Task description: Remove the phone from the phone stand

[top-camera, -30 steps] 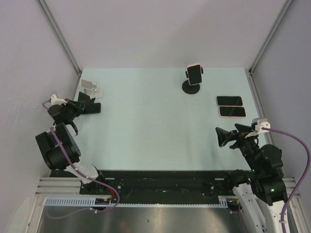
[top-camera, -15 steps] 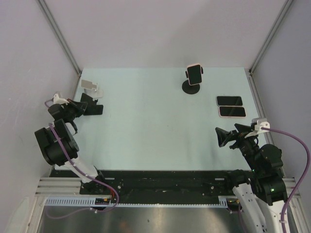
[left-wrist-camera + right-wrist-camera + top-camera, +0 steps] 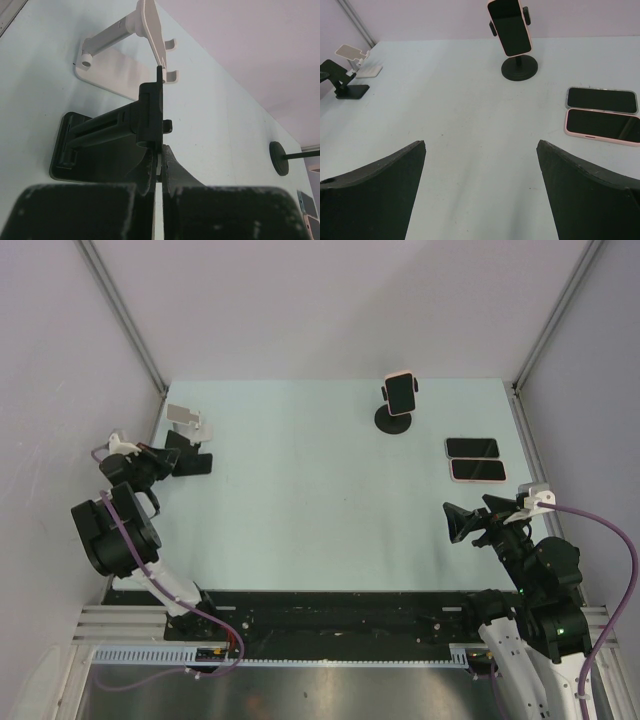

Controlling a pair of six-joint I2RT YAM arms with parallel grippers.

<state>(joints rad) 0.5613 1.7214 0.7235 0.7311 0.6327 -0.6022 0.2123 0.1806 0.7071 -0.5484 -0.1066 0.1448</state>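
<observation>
A phone (image 3: 401, 393) in a pink case stands upright, clamped in a black round-based phone stand (image 3: 395, 421) at the back of the table, right of centre. In the right wrist view the phone (image 3: 509, 27) and its stand (image 3: 519, 68) are far ahead. My right gripper (image 3: 455, 523) hangs open near the front right, well short of them, with nothing between its jaws (image 3: 481, 145). My left gripper (image 3: 160, 462) is at the far left, shut (image 3: 160, 152). Its tips rest against the edge of a black folding stand (image 3: 100, 135). I cannot tell whether they pinch it.
Two phones lie flat at the right, one dark (image 3: 471, 448) and one pink-edged (image 3: 478, 470). A white folding stand (image 3: 185, 418) sits at the back left, just behind the black folding stand (image 3: 190, 462). Metal frame posts rise at both back corners.
The left arm's wrist has shifted slightly to the right, then held still. The right arm, the phone and its stand have not moved.
</observation>
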